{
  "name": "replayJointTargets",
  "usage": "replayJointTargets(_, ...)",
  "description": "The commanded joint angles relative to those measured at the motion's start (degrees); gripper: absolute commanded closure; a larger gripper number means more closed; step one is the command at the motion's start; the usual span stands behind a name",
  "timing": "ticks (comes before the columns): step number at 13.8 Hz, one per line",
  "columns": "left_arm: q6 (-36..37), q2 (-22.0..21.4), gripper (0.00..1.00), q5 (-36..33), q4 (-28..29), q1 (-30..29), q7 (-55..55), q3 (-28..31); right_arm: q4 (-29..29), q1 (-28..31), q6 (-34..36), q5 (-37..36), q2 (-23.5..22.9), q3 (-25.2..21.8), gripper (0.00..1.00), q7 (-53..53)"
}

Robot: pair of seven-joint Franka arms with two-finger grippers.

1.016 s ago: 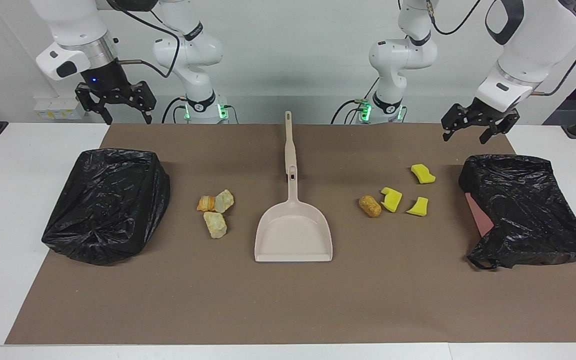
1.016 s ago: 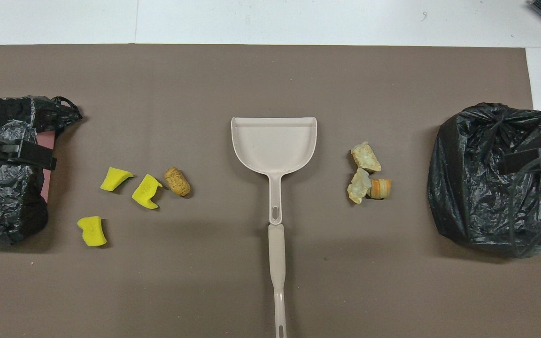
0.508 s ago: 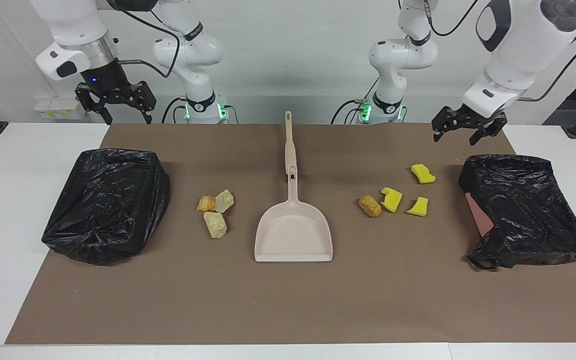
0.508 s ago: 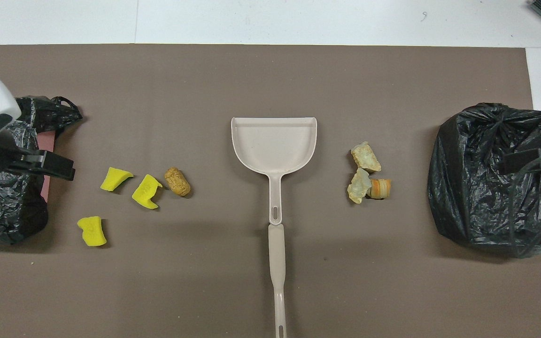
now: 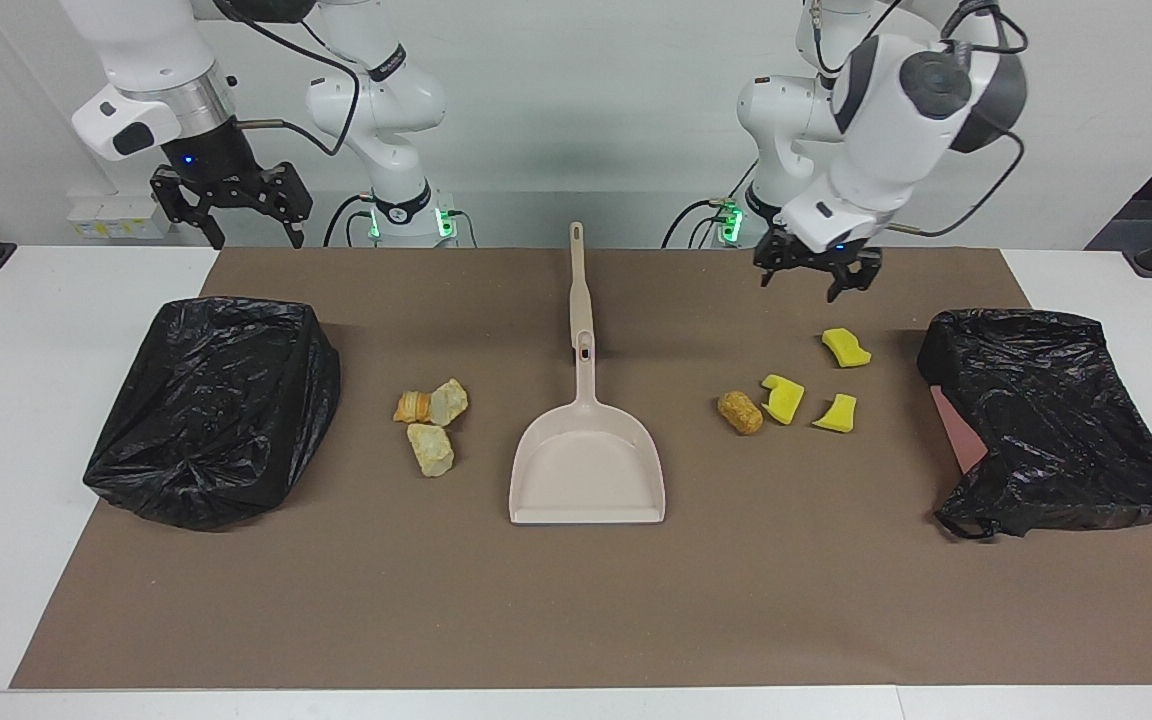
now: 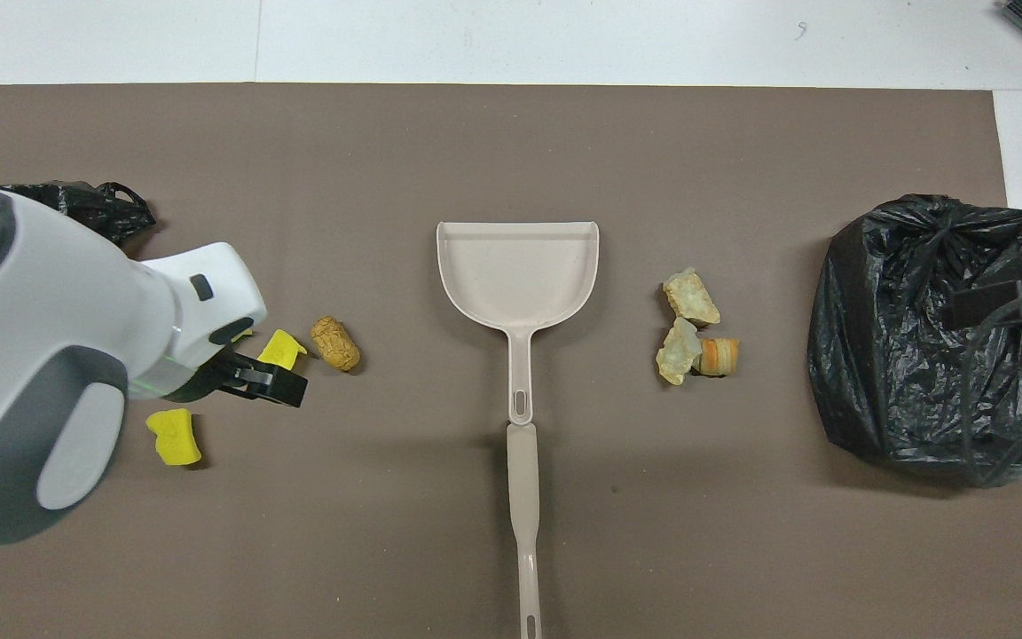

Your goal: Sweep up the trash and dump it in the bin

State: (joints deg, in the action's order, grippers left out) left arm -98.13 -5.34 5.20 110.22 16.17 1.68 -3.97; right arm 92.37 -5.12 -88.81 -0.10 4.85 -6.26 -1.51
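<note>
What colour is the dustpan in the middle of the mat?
The dustpan is plain pale beige, pan and handle alike; the overhead view shows it best.

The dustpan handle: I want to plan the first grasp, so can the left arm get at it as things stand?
Probably yes. The left gripper hangs open above the mat, near the sponge chunks, holding nothing. The dustpan handle lies bare on the mat, pointing toward the robots, with nothing between it and the gripper.
</note>
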Motion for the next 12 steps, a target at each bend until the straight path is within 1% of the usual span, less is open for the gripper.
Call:
replayJointTargets(1,-5.2,-2.8,0.0,2.3,7.5,6.1,6.4,1.1,0.2,0.3,-0.2,0.8,0.4,0.0,0.0,-0.3)
replayJointTargets(4,-11.2,-3.0,0.0,4.2,11.9,12.4,13.2,1.0,0.2,0.3,-0.2,0.7,0.3,0.0,0.0,-0.3)
replayJointTargets(6,-14.5,-2.3,0.0,5.8,14.6,17.8,17.0,1.1,0.2,0.3,-0.2,0.7,0.4,0.0,0.0,-0.3)
replayJointTargets(10,-27.2,-0.7,0.0,6.9,22.1,29.0,25.7,1.0,0.2,0.3,-0.2,0.8,0.4,0.0,0.0,-0.3)
replayJointTargets(12,-30.4,1.3,0.0,9.1,22.8,33.6,28.1,1.0,0.2,0.3,-0.2,0.7,0.4,0.0,0.0,-0.3)
